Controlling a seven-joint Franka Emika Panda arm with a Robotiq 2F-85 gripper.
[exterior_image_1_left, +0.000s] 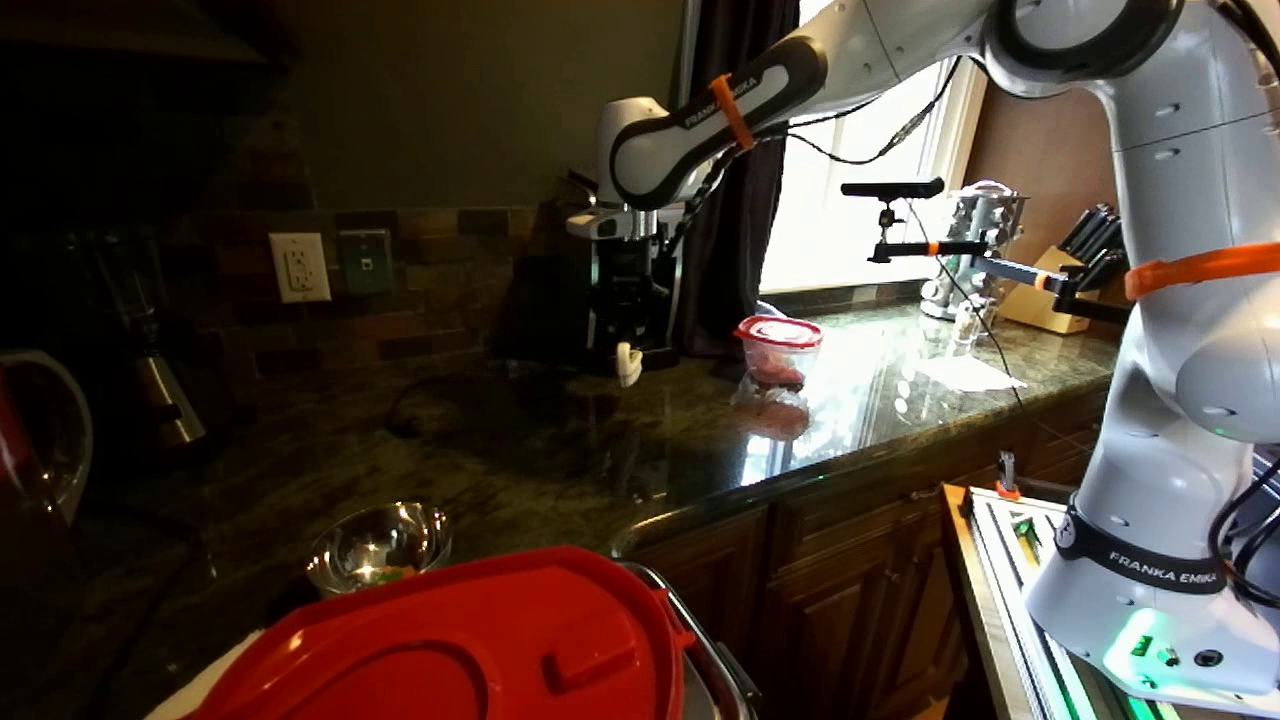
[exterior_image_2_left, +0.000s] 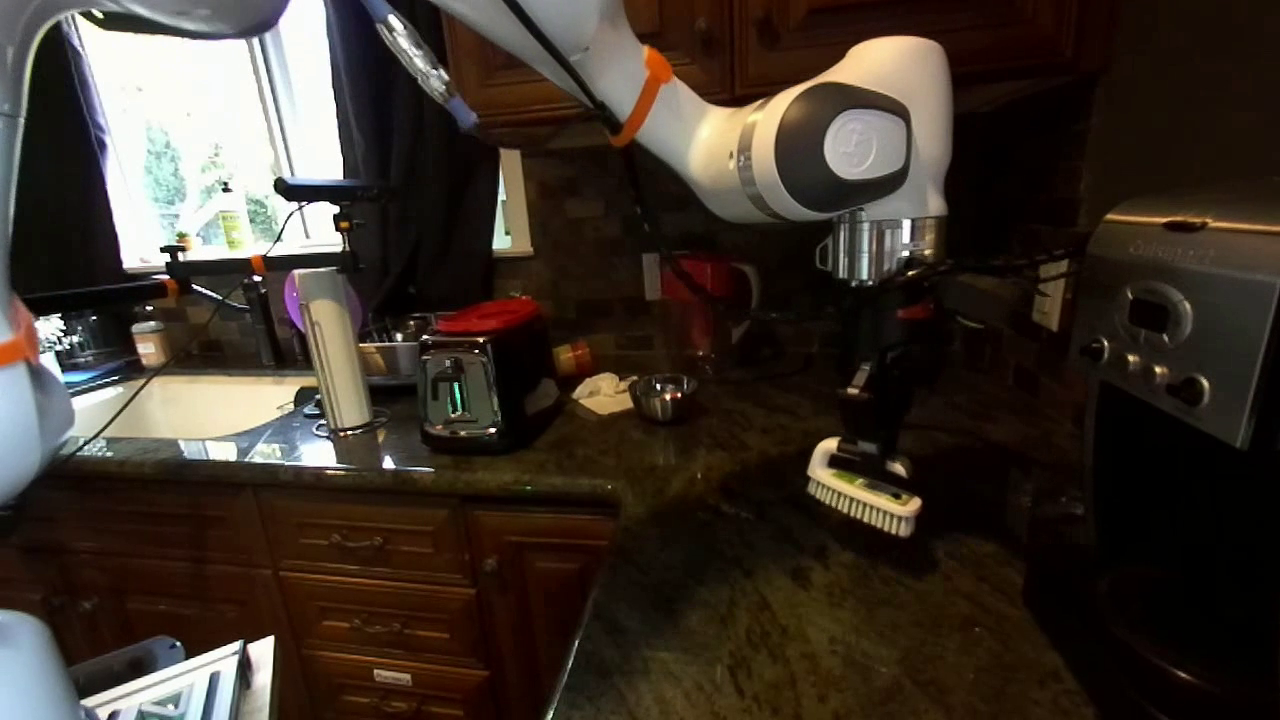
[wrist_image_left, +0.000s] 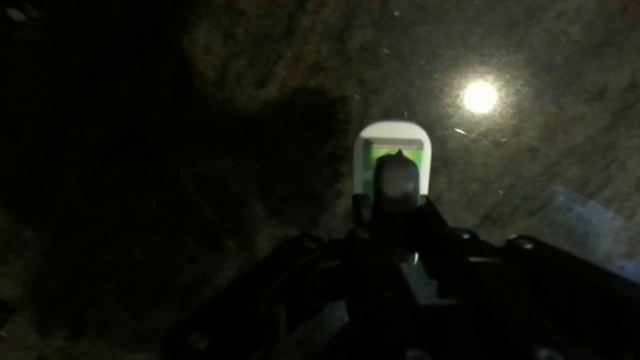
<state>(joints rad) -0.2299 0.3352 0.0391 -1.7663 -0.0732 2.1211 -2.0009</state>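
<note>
A white scrub brush with white bristles and a dark grey handle hangs from my gripper. In the wrist view the brush (wrist_image_left: 392, 130) shows its rounded white end, a green label and the handle, with the black gripper (wrist_image_left: 392, 207) shut on it. In an exterior view the brush (exterior_image_2_left: 862, 492) is tilted, bristles down, below the gripper (exterior_image_2_left: 880, 445), above the dark granite counter (exterior_image_2_left: 760, 610). Seen end-on in an exterior view, the brush (exterior_image_1_left: 627, 365) is small and white under the gripper (exterior_image_1_left: 628, 330). The fingertips are dark and partly hidden by the handle.
A silver coffee maker (exterior_image_2_left: 1190, 330) stands beside the arm. A metal bowl (exterior_image_2_left: 663, 400) sits by a chrome toaster (exterior_image_2_left: 465, 390) with a red lid (exterior_image_2_left: 487, 315) on top. A red-lidded plastic container (exterior_image_1_left: 778, 355) stands near the window. A red pitcher (exterior_image_2_left: 705, 290) is at the back.
</note>
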